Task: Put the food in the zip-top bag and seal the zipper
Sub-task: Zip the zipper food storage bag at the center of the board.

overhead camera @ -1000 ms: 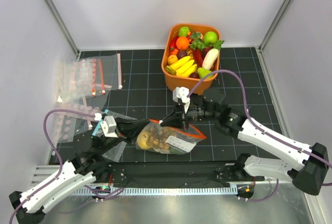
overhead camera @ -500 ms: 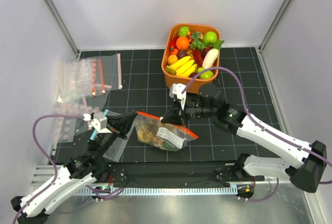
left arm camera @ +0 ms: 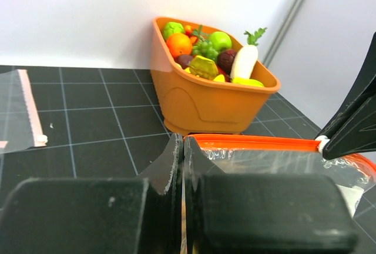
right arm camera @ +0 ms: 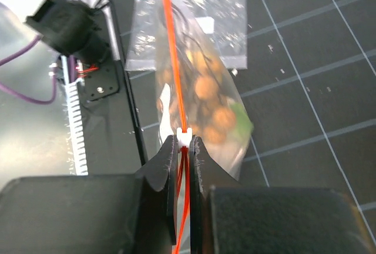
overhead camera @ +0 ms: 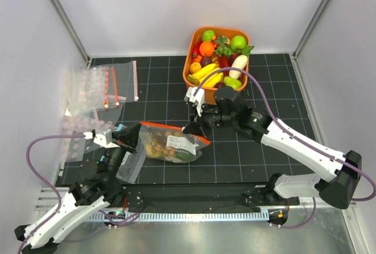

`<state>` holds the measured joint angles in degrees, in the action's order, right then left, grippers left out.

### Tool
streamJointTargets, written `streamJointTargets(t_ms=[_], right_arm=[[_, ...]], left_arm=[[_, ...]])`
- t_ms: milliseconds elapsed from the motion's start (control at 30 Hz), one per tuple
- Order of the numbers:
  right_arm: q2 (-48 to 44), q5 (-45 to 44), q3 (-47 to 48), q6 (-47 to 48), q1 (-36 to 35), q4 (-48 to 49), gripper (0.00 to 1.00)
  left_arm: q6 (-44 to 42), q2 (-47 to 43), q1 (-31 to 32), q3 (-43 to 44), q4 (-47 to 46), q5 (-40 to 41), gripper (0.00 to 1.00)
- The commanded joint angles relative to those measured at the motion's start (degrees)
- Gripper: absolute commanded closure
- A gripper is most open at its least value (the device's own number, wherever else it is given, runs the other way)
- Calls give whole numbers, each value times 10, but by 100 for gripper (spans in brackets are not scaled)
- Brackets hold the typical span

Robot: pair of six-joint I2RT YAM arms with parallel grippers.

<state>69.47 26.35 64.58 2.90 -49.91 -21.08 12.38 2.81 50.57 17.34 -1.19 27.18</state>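
Observation:
The zip-top bag (overhead camera: pixel 170 147) is held up over the mat, with brown balls, a yellow fruit and a dark green piece of food (overhead camera: pixel 183 156) inside beside its white label. Its red-orange zipper (overhead camera: pixel 176 130) runs taut between the two grippers. My left gripper (overhead camera: pixel 136 131) is shut on the bag's left corner (left arm camera: pixel 189 143). My right gripper (overhead camera: pixel 191 129) is shut on the zipper at its white slider (right arm camera: pixel 184 137), a little short of the strip's right end. In the right wrist view, the brown balls (right arm camera: pixel 207 88) show through the bag below the strip (right arm camera: pixel 171 48).
An orange basket (overhead camera: pixel 194 86) full of toy produce stands behind the right gripper, and shows in the left wrist view (left arm camera: pixel 205 104). A clear bag with a teal strip (overhead camera: pixel 126 166) lies under the left gripper. Spare bags (overhead camera: pixel 97 89) lie at the back left.
The left gripper has carried the bag to the left and away from the arm bases. The bag is raised with its zipper stretched straighter. The right gripper sits further right along the strip.

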Motion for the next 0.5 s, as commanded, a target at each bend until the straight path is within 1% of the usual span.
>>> streamJointTargets(t_ms=[0, 133, 233, 400, 467], right_arm=[[6, -68, 56, -17, 2, -117, 99], [0, -183, 76, -28, 2, -181, 99], [-14, -216, 78, -44, 1, -203, 99], [-43, -227, 71, -56, 2, -216, 99], [-53, -246, 68, -62, 2, -222, 99]], left_arm=[[-28, -15, -6, 24, -14, 91, 100], [-29, -11, -6, 29, -13, 91, 100], [-28, -12, -6, 29, -10, 93, 100], [-29, -17, -1, 30, -7, 100, 100], [-30, -17, 1, 30, -7, 101, 100]])
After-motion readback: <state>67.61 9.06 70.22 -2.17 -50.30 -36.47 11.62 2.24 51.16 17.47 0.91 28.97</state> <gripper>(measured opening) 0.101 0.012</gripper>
